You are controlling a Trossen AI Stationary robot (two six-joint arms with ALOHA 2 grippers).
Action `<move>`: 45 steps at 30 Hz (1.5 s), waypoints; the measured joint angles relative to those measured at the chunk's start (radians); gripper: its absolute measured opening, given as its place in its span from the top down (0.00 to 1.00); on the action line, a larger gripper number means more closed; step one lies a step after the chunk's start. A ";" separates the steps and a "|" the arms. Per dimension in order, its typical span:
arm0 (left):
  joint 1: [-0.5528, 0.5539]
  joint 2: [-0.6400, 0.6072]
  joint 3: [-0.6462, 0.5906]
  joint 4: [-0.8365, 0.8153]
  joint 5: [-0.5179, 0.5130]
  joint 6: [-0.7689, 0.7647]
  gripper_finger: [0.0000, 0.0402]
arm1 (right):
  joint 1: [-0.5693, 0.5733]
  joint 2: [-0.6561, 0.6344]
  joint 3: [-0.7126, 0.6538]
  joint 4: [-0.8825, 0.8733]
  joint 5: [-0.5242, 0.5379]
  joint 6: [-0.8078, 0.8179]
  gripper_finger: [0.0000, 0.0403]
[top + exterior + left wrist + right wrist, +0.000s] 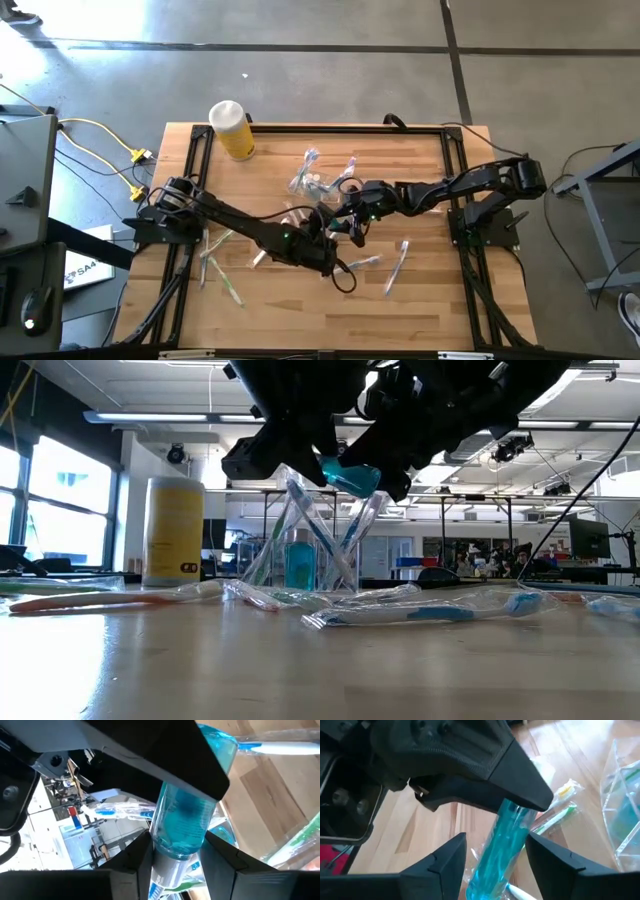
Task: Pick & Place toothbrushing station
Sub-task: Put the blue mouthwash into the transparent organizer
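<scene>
Both grippers meet over the table's middle on one translucent blue tube [186, 822], which also shows in the right wrist view [507, 837] and, lifted, in the low view [352, 478]. My left gripper [177, 851] is shut on it. My right gripper [496, 845] stands open around the same tube, with a strip of table showing between one finger and the tube. A clear plastic holder [310, 550] with blue and green brushes leaning in it stands on the table just below. Wrapped toothbrushes [430, 612] lie flat around it. My left gripper pinches the blue tube between its two fingers, on the tube's sides [159, 840] where the blue part meets a clear part. The fingers lie across the tube. The tube is lifted clear of the table, slanted, well above the holder's top.
A yellow cylinder with a white cap [232, 128] stands at the far left of the table. Loose wrapped toothbrushes lie at the near left [222, 280] and near right [398, 265], and more lean in the holder at the far middle [310, 175]. Black frame rails [455, 170] edge the board.
</scene>
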 joint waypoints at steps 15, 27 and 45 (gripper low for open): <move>0.001 0.000 0.000 0.001 -0.018 0.004 0.68 | -0.021 0.000 0.000 -0.036 -0.007 0.024 0.69; 0.000 0.000 0.000 -0.001 -0.034 0.012 0.61 | -0.030 0.000 0.000 -0.039 -0.013 -0.005 0.82; -0.046 -0.154 0.003 -0.044 0.078 -0.299 0.45 | -0.031 0.001 -0.001 -0.044 -0.002 -0.048 0.83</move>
